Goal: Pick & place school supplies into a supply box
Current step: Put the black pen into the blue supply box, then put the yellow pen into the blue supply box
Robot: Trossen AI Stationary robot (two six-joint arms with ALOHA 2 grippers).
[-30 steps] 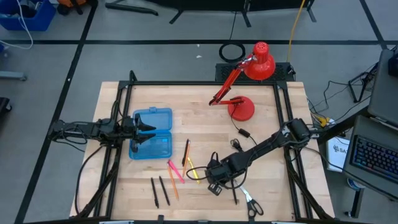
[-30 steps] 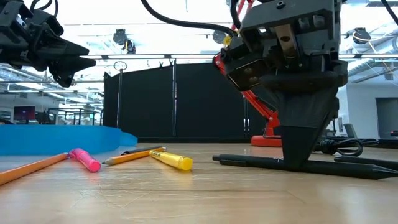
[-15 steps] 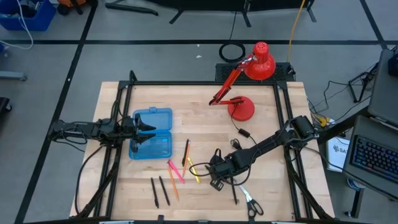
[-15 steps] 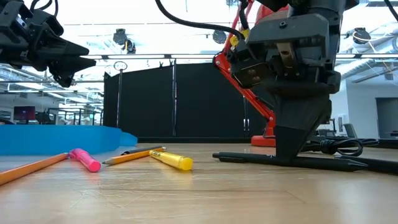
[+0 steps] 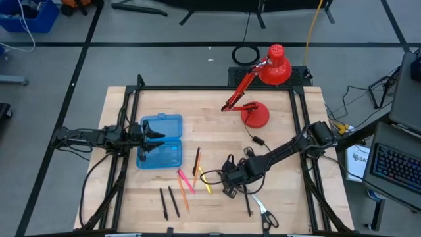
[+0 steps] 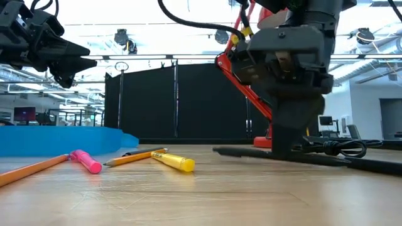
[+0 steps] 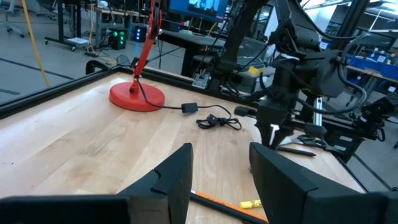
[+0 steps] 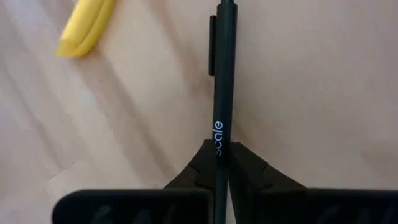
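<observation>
Supplies on the counter [image 5: 276, 141]: several black pens [image 5: 168, 202], scissors [image 5: 266, 214], several pencils. Right gripper [image 8: 217, 163] clamps one black pen [image 8: 222, 93] beside a yellow marker [image 8: 87, 28]; left gripper [image 5: 156, 139], fingers apart, hovers over the blue supply box [image 5: 172, 153].

The right claw [image 8: 222, 167] is clamped on a black pen [image 8: 222, 81], its two dark fingers [image 8: 252, 171] pressed against the barrel just below white lettering. A yellow marker [image 8: 87, 28] lies well apart on the light wooden desk [image 8: 323, 93]
</observation>
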